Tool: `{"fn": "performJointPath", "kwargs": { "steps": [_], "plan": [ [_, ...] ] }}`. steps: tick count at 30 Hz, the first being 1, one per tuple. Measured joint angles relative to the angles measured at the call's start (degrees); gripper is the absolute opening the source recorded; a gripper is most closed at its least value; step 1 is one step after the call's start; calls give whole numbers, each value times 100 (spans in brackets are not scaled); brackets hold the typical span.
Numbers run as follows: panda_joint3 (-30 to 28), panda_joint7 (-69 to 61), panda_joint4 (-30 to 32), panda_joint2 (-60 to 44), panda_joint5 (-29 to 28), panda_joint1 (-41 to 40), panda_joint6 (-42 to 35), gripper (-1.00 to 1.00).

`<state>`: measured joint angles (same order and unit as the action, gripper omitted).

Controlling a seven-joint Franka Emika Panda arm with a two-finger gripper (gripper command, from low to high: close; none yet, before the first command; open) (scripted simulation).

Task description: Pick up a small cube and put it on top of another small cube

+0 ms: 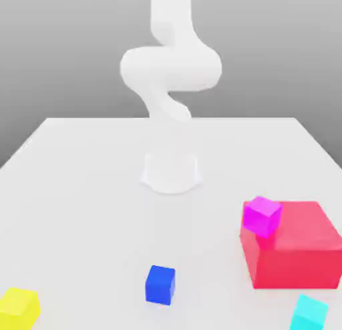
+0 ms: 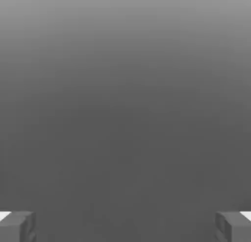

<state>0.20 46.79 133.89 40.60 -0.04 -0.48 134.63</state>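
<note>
gaping fully wide, the end effector [image 2: 125, 226] holds nothing, its fingertips [image 2: 17, 226] touching nothing.

Arm [image 1: 170, 68] is plain glossy white, built of thick rounded tube-like segments, on a round white base [image 1: 172, 172]. Gripper [image 2: 125, 226] has two blocky dark grey fingertips [image 2: 17, 226] with white edges.

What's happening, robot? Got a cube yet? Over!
Gripper open, nothing in it. Blue cube, yellow cube, teal cube loose on table; pink cube on the big red block. No stack yet. Over.
</note>
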Motion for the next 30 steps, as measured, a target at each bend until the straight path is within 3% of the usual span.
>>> {"fn": "performJointPath", "kwargs": {
  "steps": [22, 28, 29, 30],
  "plan": [
    [42, 845, 1862, -4605, -32, -283, 2518, 0],
    [14, 894, 1748, -5851, -44, -263, 3467, 0],
    [8, 891, 1716, -6016, -43, -258, 3599, -100],
    [8, 891, 1716, -6016, -43, -258, 3599, -100]
  ]
}}
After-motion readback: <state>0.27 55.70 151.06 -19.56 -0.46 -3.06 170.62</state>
